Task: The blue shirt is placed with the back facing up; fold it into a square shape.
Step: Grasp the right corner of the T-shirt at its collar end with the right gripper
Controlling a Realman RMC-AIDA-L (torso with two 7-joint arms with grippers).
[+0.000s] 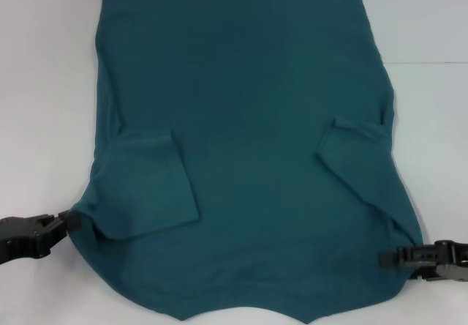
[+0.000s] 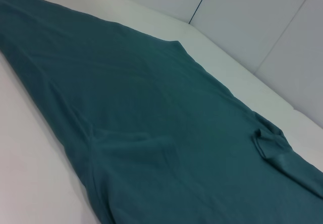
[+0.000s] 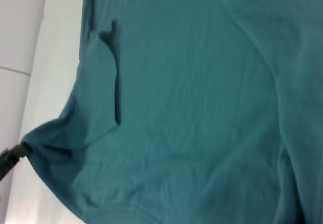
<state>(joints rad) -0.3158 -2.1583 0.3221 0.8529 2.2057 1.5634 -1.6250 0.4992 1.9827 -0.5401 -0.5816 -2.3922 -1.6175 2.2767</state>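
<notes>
Shirt [image 1: 248,120] lies flat on the white surface [image 1: 44,61], its long axis running away from the robot. Left end effector [image 1: 67,219] pinches its near left edge; right end effector [image 1: 386,258] sits at the near right edge, grip unclear.

White table [image 1: 44,83], plain and smooth. Blue shirt [image 1: 248,120] spread flat on it, plain side up, covering most of middle. Both sleeves folded inward onto body. Collar end nearest robot, hem at far edge. Bare white surface showing along both sides of cloth.
</notes>
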